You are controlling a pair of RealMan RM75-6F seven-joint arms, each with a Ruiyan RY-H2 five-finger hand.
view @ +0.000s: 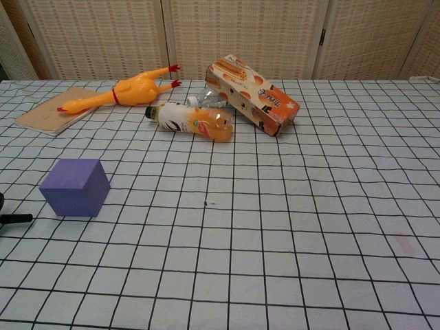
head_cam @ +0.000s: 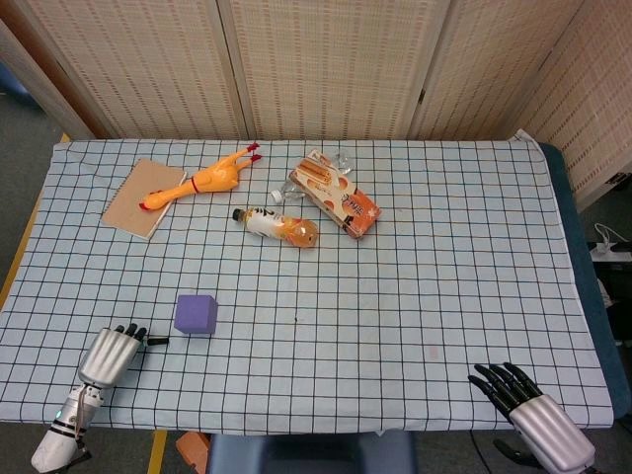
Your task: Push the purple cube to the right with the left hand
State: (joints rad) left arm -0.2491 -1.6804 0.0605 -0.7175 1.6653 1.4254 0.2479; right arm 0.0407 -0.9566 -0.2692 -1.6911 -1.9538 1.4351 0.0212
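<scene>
The purple cube (head_cam: 197, 314) (view: 75, 187) sits on the checked cloth at the near left. My left hand (head_cam: 114, 352) lies low at the table's front left, a short gap left of the cube, not touching it; its dark fingers are apart and it holds nothing. Only one fingertip (view: 15, 218) of it shows at the left edge of the chest view. My right hand (head_cam: 528, 409) rests at the front right corner, fingers spread and empty, far from the cube.
At the back lie a yellow rubber chicken (head_cam: 202, 181) (view: 124, 91), a brown notebook (head_cam: 141, 197), an orange drink bottle (head_cam: 279, 227) (view: 192, 122) and an orange snack box (head_cam: 336, 193) (view: 253, 95) with a clear plastic bottle behind it.
</scene>
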